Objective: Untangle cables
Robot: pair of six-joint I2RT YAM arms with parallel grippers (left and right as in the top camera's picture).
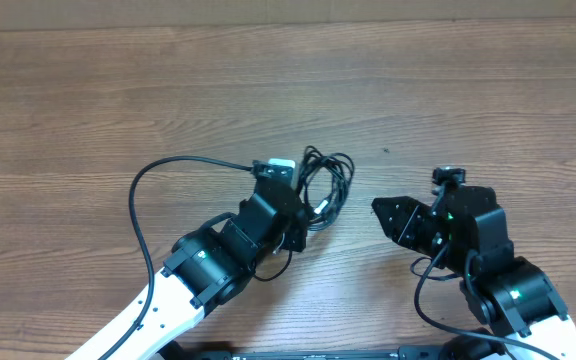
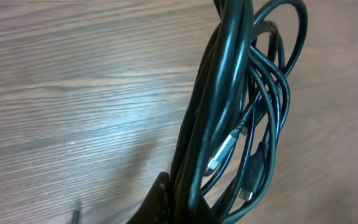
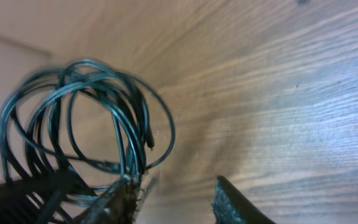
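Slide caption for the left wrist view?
Left tool grips bundled black cables, two plug ends visible, wooden table behind.

Cables (image 1: pixel 333 178) are held bunched above mid-desk (image 1: pixel 268 80) in the left gripper (image 1: pixel 306 205), right gripper (image 1: pixel 383 212) hanging just beside them, toward the right edge.

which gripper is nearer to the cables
Left. The left gripper is shut on the cables, gripping them at their left side. The right gripper is open, off to their right, not touching them.
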